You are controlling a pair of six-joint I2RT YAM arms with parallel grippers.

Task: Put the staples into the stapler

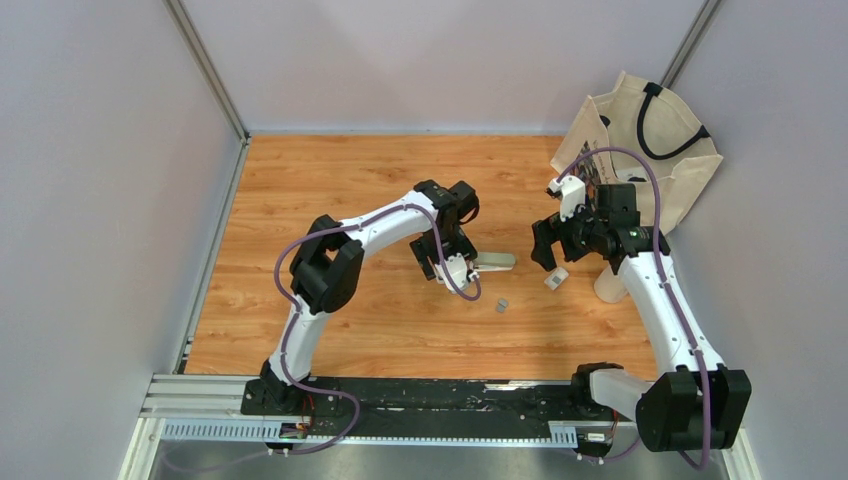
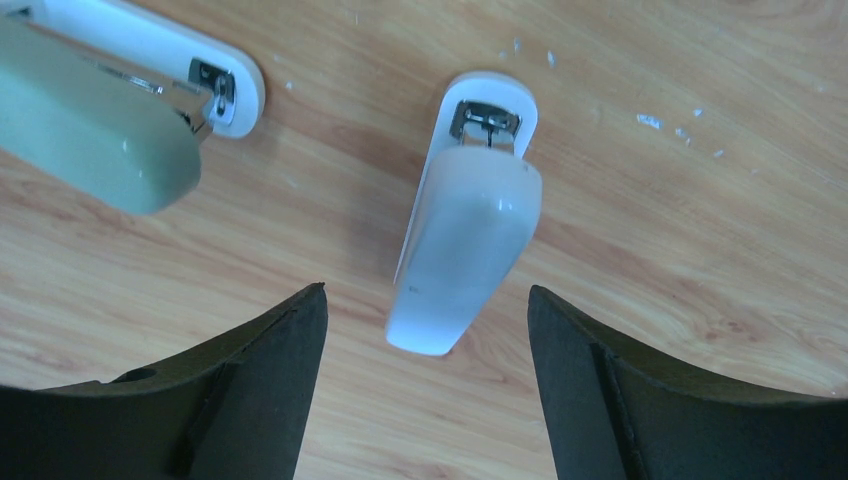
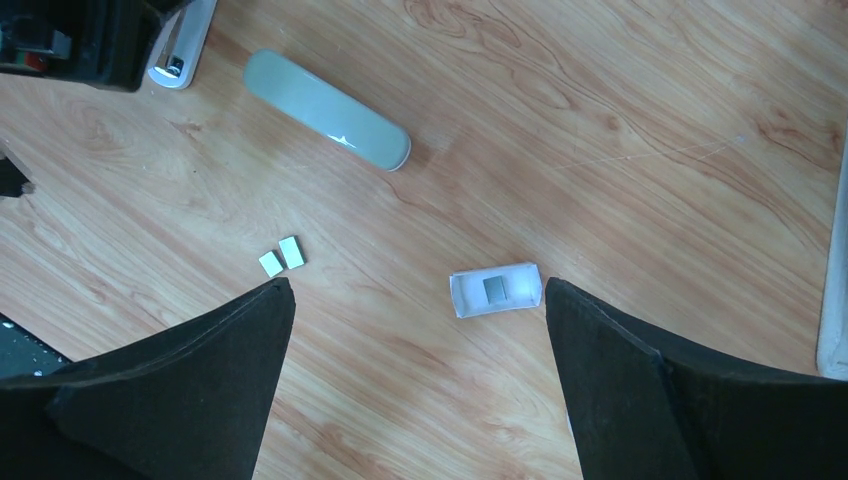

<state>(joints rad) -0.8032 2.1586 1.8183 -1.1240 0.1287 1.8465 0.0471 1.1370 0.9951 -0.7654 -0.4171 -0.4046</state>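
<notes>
1. Looking down on a wooden counter [image 1: 330, 190], we find two staplers near its middle: a green stapler [image 1: 493, 262] and a white stapler [image 2: 465, 240], close together but not touching.
2. The left gripper [image 2: 428, 291] hangs over the white stapler with its jaws wide apart, one finger on each side and wood showing between; it holds nothing.
3. The staples [image 1: 502, 305] lie loose on the counter as two short strips, just nearer to us than the green stapler.
4. To their right, a dark-grey strip [image 3: 495, 288] sits in a small white box [image 3: 465, 295].
5. The right gripper [image 3: 418, 285] hovers above that box, fully spread and empty.
6. A cloth tote bag [image 1: 640, 130] fills the far right corner, close behind the right arm.
7. Pale walls [image 1: 100, 180] close the left, back and right sides, and a metal rail [image 1: 200, 400] runs along the near edge.
8. The widest open wood lies behind and left of the left arm.
</notes>
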